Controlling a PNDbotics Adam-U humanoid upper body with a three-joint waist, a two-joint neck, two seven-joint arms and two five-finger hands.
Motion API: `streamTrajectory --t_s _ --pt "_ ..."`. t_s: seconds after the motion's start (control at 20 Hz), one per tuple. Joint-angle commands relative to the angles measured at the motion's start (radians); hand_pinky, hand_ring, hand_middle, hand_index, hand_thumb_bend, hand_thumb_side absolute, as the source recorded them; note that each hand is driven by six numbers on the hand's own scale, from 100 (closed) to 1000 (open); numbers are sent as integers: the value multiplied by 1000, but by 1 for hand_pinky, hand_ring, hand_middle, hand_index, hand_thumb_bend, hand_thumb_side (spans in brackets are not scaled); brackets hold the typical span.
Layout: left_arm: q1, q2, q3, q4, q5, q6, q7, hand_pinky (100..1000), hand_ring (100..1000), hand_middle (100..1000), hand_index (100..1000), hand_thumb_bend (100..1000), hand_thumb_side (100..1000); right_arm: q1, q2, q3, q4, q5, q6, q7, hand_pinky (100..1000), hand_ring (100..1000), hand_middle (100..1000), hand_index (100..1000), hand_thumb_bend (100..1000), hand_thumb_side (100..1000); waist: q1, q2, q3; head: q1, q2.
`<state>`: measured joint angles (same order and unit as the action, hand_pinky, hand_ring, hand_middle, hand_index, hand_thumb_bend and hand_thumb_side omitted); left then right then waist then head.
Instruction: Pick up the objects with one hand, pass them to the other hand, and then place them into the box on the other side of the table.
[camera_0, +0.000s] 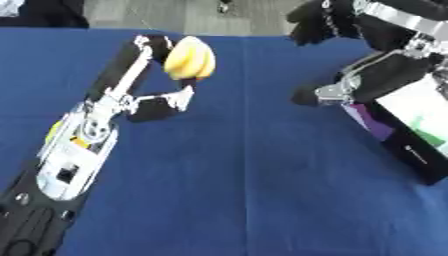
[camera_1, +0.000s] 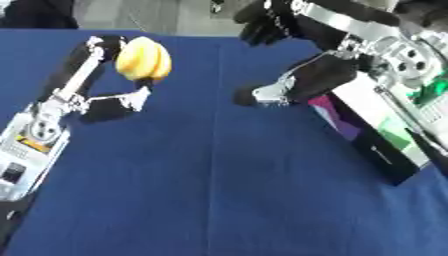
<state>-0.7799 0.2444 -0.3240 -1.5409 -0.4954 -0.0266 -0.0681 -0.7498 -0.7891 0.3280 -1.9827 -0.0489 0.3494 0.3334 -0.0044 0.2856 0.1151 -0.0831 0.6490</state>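
Left eye view: my left hand (camera_0: 144, 85) pinched a yellow fruit (camera_0: 190, 59).
My right hand (camera_1: 297, 75) hung spread beside the box (camera_1: 376, 130).

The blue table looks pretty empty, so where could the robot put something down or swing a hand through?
The near half of the blue table is bare, from the left hand holding the yellow object across to the box. The strip between both hands is also open. It is crowded at the right edge, where the right hand hangs beside the box.

Matt blue cloth (camera_0: 245, 190) covers the table; the yellow fruit (camera_0: 190, 59) looks smooth, the box (camera_1: 376, 145) glossy black card.
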Motion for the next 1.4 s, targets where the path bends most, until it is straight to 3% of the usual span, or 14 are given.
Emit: streamTrajectory --t_s 0.05,0.8,1.4 --pt "-16 -10 -4 -14 -14 -7 4 671 561 523 605 100 111 -22 -16 1 -17 23 4 13 837 778 719 853 621 231 -15 -15 2 -5 3" --pt "-22 -72 -30 21 -27 -32 -12 668 556 521 602 100 120 -64 17 23 -17 31 43 -6 836 772 705 847 608 210 -20 -11 16 -22 1" --pt "-43 -118 -47 9 -37 -63 -1 666 555 520 601 100 128 -91 52 57 -16 80 113 6 832 764 692 834 571 189 -26 -4 60 -54 -5"
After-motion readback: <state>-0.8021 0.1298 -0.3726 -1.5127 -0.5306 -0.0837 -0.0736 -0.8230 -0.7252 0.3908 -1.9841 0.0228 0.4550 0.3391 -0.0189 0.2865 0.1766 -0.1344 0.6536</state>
